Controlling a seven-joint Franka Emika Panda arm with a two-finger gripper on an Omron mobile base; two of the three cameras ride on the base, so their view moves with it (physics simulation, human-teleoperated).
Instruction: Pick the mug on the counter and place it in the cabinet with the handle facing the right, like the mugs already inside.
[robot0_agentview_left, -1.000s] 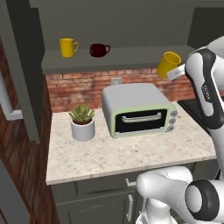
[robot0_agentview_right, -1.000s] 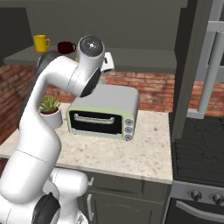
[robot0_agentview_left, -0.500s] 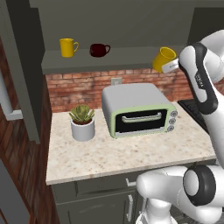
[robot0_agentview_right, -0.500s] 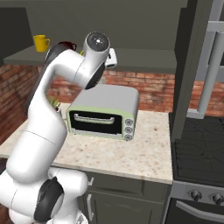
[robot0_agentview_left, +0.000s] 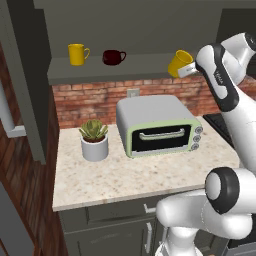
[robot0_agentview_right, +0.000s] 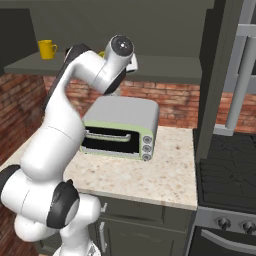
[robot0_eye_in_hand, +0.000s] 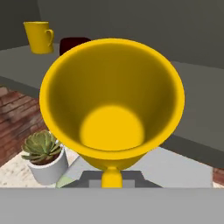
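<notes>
Mug (robot0_agentview_left: 180, 62) (amber, tilted) clamped in end effector (robot0_agentview_left: 186, 71), level with grey cabinet shelf (robot0_agentview_left: 145, 64), above speckled counter (robot0_agentview_left: 130, 175)

This is a home kitchen. A toaster oven (robot0_agentview_left: 160, 129) and a potted plant (robot0_agentview_left: 94, 139) stand on a stone counter (robot0_agentview_left: 125, 175) before a brick wall (robot0_agentview_left: 90, 102). Mugs (robot0_agentview_left: 95, 54) sit on a cabinet (robot0_agentview_left: 115, 65) shelf, and a stove (robot0_agentview_right: 227, 172) is beside the counter.
</notes>
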